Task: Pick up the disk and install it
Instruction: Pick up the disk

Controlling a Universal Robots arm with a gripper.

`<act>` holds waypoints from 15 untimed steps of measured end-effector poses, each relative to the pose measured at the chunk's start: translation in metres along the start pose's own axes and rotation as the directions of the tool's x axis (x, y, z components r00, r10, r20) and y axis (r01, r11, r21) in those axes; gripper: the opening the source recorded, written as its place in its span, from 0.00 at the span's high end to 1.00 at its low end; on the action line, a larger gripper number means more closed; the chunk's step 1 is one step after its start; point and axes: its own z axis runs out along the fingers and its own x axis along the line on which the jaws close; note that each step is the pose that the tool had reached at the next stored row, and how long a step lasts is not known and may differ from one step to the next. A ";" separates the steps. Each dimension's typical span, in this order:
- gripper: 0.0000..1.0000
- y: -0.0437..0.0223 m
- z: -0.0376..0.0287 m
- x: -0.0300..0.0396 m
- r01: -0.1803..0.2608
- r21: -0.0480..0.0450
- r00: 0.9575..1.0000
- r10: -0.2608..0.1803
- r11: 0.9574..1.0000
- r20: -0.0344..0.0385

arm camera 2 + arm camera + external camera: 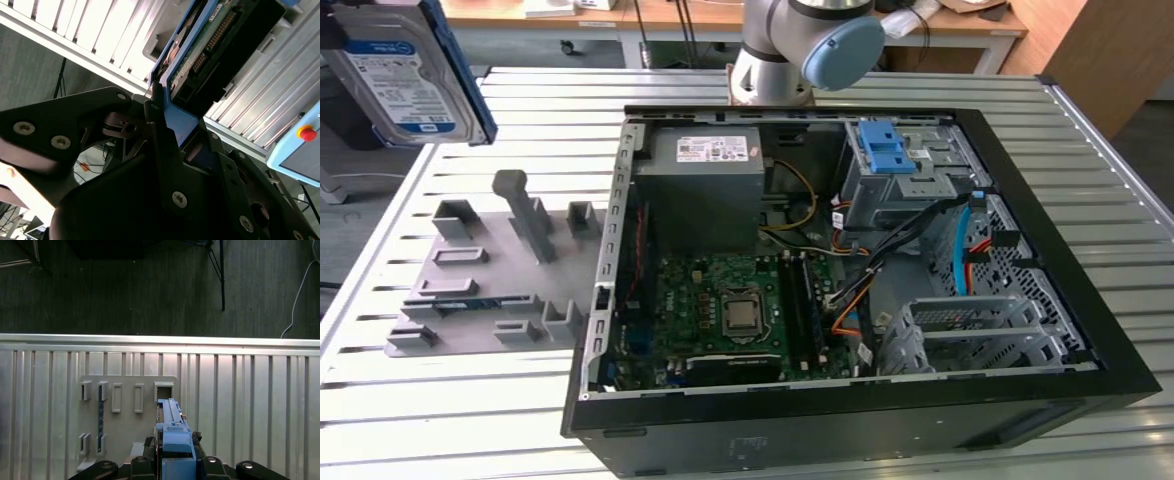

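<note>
gripper (180, 127) clamped on one edge of the disk (403, 75), which hangs upright in the air over the grey slotted rack (480, 290), well apart from the open PC case (854, 400). Hold it plumb with a firm grip and no twist. One rack slot holds a dark blue stick; case holds power supply (700, 185), motherboard (720, 310) and 2 drive cages (914, 180).

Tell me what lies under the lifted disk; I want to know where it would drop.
In the first wrist view, the gripper holds the disk above a grey slotted rack on the metal table. The rack's part directly beneath the disk is covered.
</note>
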 end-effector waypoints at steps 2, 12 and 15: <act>0.64 0.0000 -0.0014 0.0000 0.000 0.000 1.000 0.000 1.000 0.000; 0.64 0.0001 -0.0134 -0.0001 0.000 0.000 1.000 0.000 1.000 0.000; 0.64 0.0001 -0.0165 -0.0001 0.000 0.000 1.000 0.000 1.000 0.000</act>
